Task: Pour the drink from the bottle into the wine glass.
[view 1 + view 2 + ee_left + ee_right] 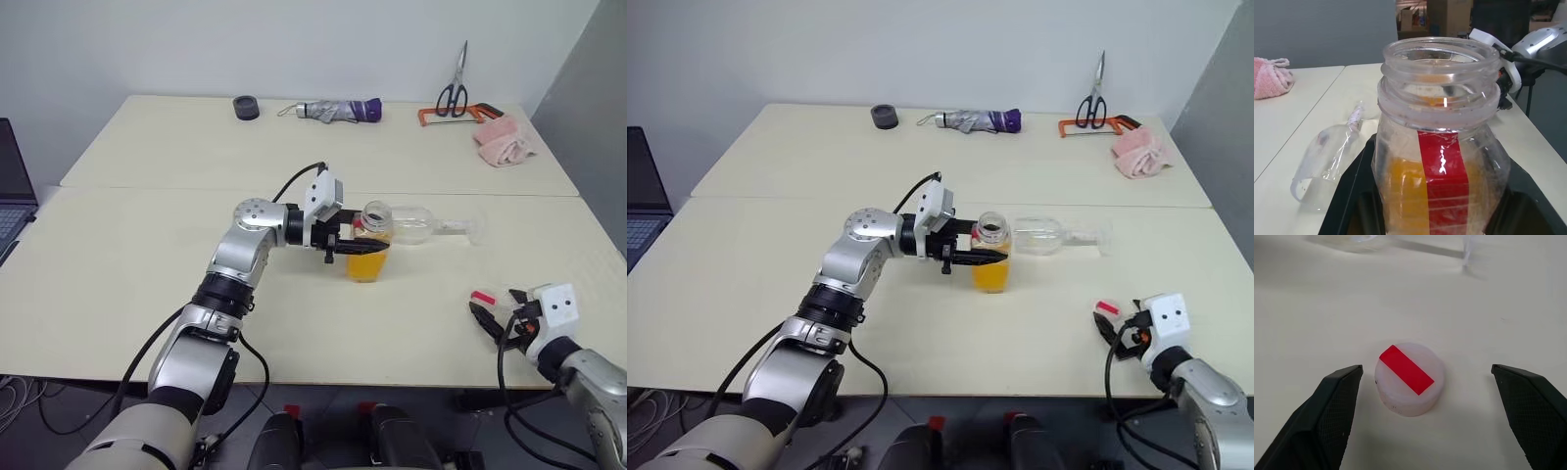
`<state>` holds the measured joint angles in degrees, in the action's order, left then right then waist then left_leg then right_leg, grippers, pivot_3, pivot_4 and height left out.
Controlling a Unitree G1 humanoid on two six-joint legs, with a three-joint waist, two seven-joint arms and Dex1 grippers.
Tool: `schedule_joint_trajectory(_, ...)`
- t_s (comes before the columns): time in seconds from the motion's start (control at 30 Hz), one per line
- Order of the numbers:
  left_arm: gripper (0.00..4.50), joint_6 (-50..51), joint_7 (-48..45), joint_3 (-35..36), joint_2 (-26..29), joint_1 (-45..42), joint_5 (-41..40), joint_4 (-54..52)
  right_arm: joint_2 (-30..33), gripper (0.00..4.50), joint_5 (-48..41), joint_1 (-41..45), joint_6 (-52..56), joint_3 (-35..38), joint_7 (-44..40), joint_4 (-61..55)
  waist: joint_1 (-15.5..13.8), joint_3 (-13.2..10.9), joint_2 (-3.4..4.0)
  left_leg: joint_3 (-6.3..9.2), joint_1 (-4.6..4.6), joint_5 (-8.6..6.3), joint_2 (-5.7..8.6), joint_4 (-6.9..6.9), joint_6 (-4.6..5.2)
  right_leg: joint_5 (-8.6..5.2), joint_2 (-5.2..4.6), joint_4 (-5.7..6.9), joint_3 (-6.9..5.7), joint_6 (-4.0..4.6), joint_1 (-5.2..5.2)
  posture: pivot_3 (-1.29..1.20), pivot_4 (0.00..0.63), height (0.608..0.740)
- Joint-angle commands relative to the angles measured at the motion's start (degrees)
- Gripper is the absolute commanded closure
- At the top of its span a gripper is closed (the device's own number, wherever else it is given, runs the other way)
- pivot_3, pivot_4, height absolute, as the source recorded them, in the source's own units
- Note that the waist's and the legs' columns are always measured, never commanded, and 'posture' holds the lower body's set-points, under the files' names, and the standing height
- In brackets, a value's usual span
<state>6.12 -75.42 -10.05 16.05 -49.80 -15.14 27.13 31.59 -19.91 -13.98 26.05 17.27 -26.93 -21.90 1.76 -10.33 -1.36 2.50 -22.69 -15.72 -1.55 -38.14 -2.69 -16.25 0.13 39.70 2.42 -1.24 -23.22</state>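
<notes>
Looks like a lab/office room: two plain cream tables [147, 284] pushed together, bare white wall behind, laptop [12, 191] at the edge, loose cables [39, 411] on the floor. Odd test props at the far side, well beyond the jaws: scissors [455, 90], folded umbrella [338, 111], tape roll [246, 107], pink cloth [505, 143].

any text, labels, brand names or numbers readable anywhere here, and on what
None can be read.
bottle: a plain red strip, no lettering.
cap: a plain red strip on a white top, no lettering.
umbrella, scissors, pink cloth: no print can be made out.
</notes>
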Motion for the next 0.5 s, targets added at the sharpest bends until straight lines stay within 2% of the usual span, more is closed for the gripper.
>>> schedule_joint_trajectory(0.03, 2.62, 0.10, 2.02, 2.50, 0.91, -0.39, -1.05, -2.26, 3.40, 0.00, -4.80, -0.68, 2.99, 3.14, -3.81, -8.51, 0.07, -0.01, 0.01, 0.00, 0.00, 0.00, 0.00, 0.00, 0.00, 0.00, 0.00, -0.01, 0.00, 0.00, 0.00, 0.00, 0.150, 0.740)
schedule_joint_trajectory(0.13, 2.62, 0.69, 4.74, 4.30, 2.19, 0.06, -1.06, -1.70, 7.15, 0.00, -9.23, 0.39, 7.34, 2.05, -6.89, -15.08, 0.17, 0.00, 0.01, 0.00, 0.04, 0.00, -0.02, 0.00, 0.00, 0.00, 0.01, 0.03, 0.04, 0.00, 0.00, 0.00, 0.150, 0.740)
schedule_joint_trajectory(0.23, 2.62, 1.25, 8.59, 6.71, 3.69, 0.68, -0.91, -0.78, 9.33, 0.00, -11.63, 5.92, 9.96, -1.68, -7.76, -18.79, 0.29, -0.01, 0.01, 0.04, 0.09, 0.00, -0.06, 0.00, 0.00, 0.00, 0.08, 0.07, 0.04, -0.01, 0.01, 0.00, 0.150, 0.740)
schedule_joint_trajectory(0.33, 2.62, 2.03, 12.10, 9.08, 5.67, 2.05, -0.83, -0.52, 8.91, 0.00, -12.90, 15.73, 12.91, -8.11, -7.11, -19.74, 0.31, -0.01, 0.00, 0.08, 0.10, 0.00, -0.07, -0.03, 0.00, -0.03, 0.11, 0.12, 0.02, -0.06, 0.01, 0.00, 0.150, 0.740)
schedule_joint_trajectory(0.5, 2.62, 2.45, 17.78, 12.63, 8.50, 4.17, -0.70, 0.03, 6.31, 0.00, -9.70, 28.84, 14.26, -18.51, -6.67, -15.74, -0.02, -0.01, 0.00, 0.20, 0.02, 0.00, -0.07, -0.05, 0.00, 0.00, 0.10, 0.08, -0.08, 0.01, 0.00, 0.00, 0.150, 0.740)
